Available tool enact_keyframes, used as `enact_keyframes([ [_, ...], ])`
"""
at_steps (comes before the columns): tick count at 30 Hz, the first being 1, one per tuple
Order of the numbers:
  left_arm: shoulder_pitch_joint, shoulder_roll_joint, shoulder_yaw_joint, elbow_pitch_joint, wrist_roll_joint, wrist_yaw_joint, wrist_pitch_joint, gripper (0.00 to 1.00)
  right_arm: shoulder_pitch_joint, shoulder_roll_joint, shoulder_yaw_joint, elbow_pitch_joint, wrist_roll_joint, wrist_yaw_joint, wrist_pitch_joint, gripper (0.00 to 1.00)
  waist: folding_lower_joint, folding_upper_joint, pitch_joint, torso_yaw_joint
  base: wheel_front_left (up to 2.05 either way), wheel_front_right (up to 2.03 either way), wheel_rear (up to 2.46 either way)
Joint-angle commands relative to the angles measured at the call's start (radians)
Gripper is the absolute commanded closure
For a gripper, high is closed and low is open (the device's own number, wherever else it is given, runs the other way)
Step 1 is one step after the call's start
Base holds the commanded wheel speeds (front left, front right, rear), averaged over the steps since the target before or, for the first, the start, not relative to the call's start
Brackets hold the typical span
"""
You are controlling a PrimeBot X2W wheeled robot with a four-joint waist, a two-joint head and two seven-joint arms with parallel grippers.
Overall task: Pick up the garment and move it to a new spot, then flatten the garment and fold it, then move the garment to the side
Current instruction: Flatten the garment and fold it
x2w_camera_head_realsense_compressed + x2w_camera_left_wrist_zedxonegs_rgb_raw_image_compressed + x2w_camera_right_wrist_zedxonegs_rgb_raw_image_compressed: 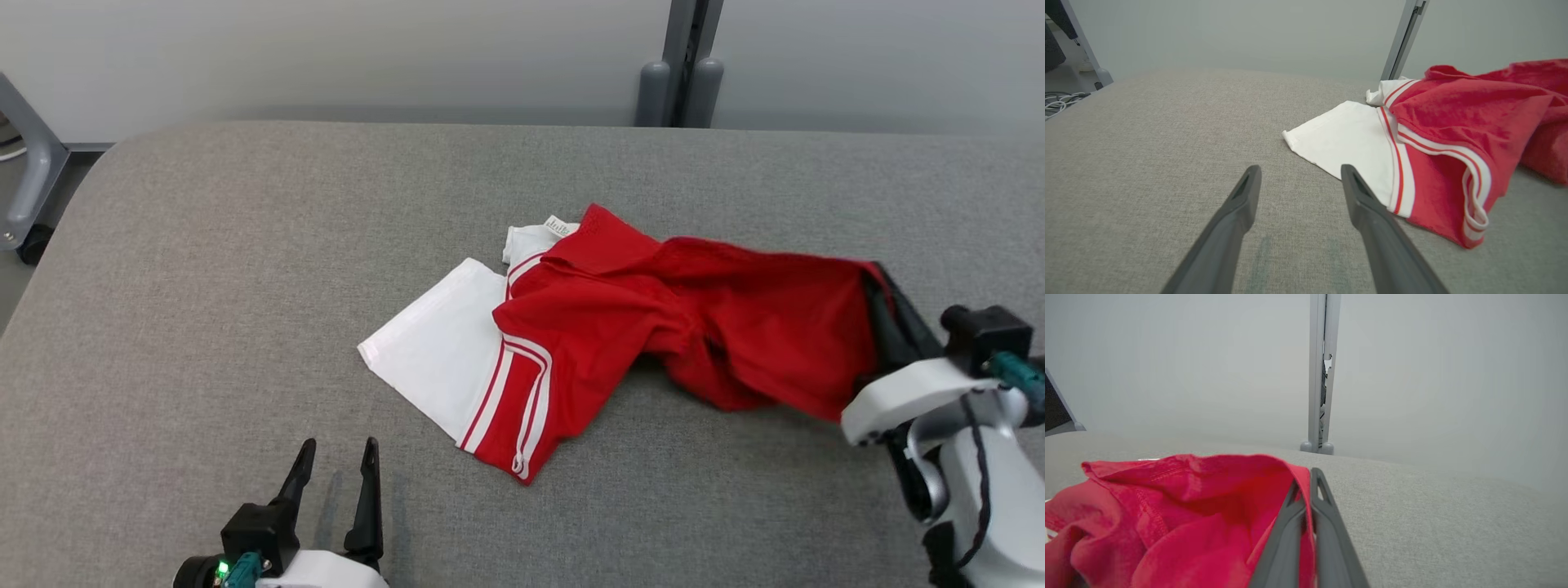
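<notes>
I see the garment [637, 327], a red shirt with white parts and red-white stripes, lying crumpled around the middle of the grey padded table [245, 245], a little to the right. Its white part is spread flat toward the left, and a small label [559, 224] shows at its far edge. The right gripper [1305, 479] is clenched on the right end of the garment: a fold of red cloth is pinched between its two fingers, and this end hangs lifted off the table while the rest lies on it. The left gripper [340, 445] is released, fingers spread wide, low over the near left part of the table, near the white part but apart from it, with grey surface between them. Behind the far edge of the table stands a grey post [682, 65] against a pale wall. At the far left, beside the table, I see a grey frame with a wheel [28, 204], and some cables [1061, 100] on the floor.
</notes>
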Motion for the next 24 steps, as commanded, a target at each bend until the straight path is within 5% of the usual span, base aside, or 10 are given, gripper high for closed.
enact_keyframes([
  [1,-0.02,0.004,-0.004,-0.001,-0.008,-0.005,-0.002,0.0,-0.031,-0.017,-0.025,0.019,-0.005,0.0,-0.005,1.0,0.0,0.0,0.017,0.013,0.0,0.0,0.0],
  [7,-0.06,0.004,-0.038,0.013,-0.013,-0.005,-0.002,0.0,-0.156,-0.095,-0.147,0.147,-0.056,0.0,-0.005,1.0,0.0,0.0,0.074,0.058,0.0,0.0,0.0],
  [8,-0.065,0.004,-0.041,0.016,-0.014,-0.005,-0.002,0.0,-0.175,-0.104,-0.165,0.172,-0.069,0.0,-0.005,0.85,0.0,0.0,0.082,0.064,0.0,0.0,0.0],
  [9,-0.071,0.004,-0.044,0.018,-0.014,-0.005,-0.002,0.0,-0.192,-0.113,-0.187,0.202,-0.083,0.0,-0.005,0.51,0.0,0.0,0.09,0.068,0.0,0.0,0.0],
  [10,-0.074,0.004,-0.047,0.02,-0.014,-0.004,-0.002,0.0,-0.207,-0.116,-0.213,0.225,-0.089,0.0,-0.005,0.0,0.0,0.0,0.096,0.072,0.0,0.0,0.0],
  [15,-0.085,0.003,-0.053,0.02,-0.014,0.004,-0.002,0.0,-0.24,-0.098,-0.314,0.254,-0.138,0.0,-0.005,0.0,0.0,0.0,0.105,0.069,0.0,0.0,0.0],
  [24,-0.09,0.004,-0.041,0.022,-0.002,-0.002,-0.002,0.0,-0.128,-0.008,-0.247,0.15,-0.11,0.0,-0.005,0.0,0.0,0.0,0.071,0.002,0.0,0.0,0.0],
])
